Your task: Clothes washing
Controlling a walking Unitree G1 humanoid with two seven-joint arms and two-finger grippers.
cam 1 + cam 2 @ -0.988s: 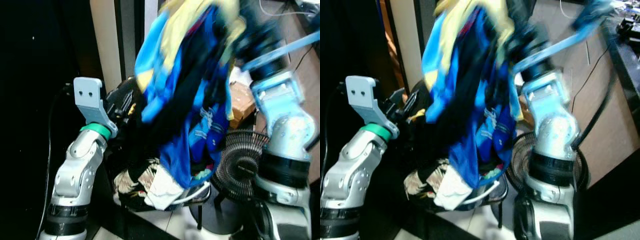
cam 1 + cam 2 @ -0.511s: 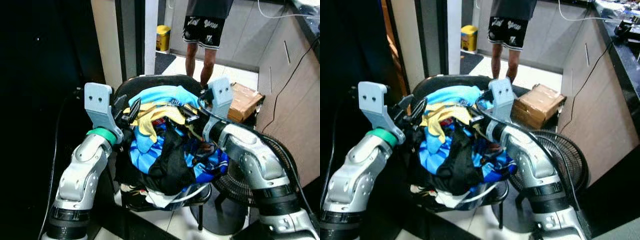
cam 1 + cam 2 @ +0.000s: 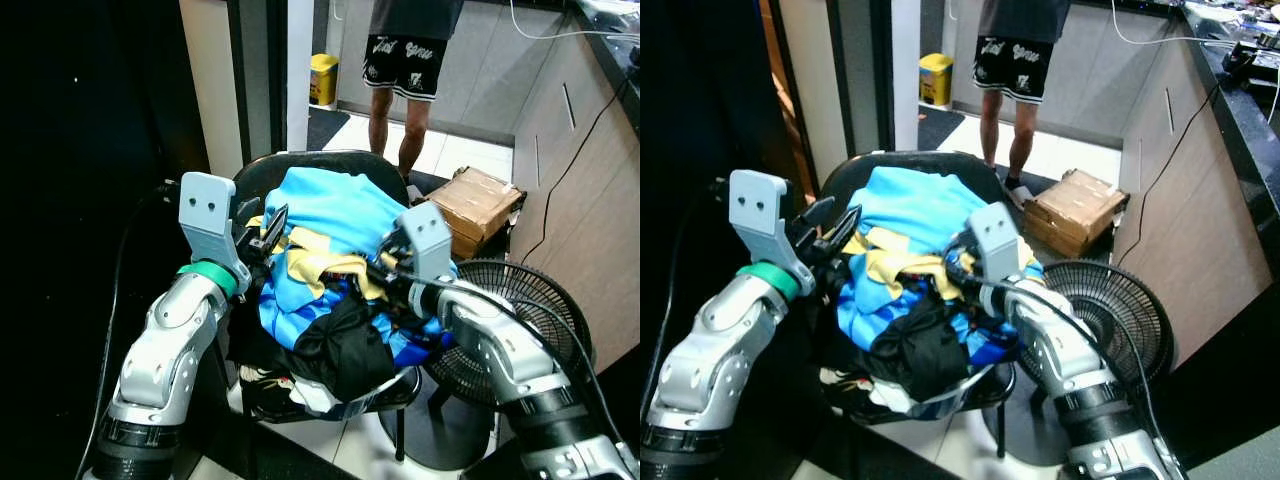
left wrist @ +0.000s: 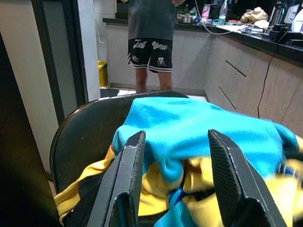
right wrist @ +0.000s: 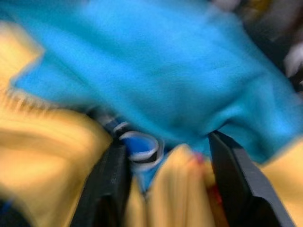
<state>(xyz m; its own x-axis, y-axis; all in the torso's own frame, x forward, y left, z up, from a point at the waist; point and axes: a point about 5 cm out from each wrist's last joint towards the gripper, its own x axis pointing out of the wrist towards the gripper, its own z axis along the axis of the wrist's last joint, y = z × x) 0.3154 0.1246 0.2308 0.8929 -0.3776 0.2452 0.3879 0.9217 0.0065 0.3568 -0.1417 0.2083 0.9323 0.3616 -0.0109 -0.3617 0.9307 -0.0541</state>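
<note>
Black chair holds the clothes pile between the open left pincer and open right pincer.

Person cut off above the waist; chair seat buried.

The robot has silver jointed arms with black bands, a green ring at the left wrist, grey two-screw camera brackets, black cables and long black pincer fingers.

Fan, box (person beyond)
</note>
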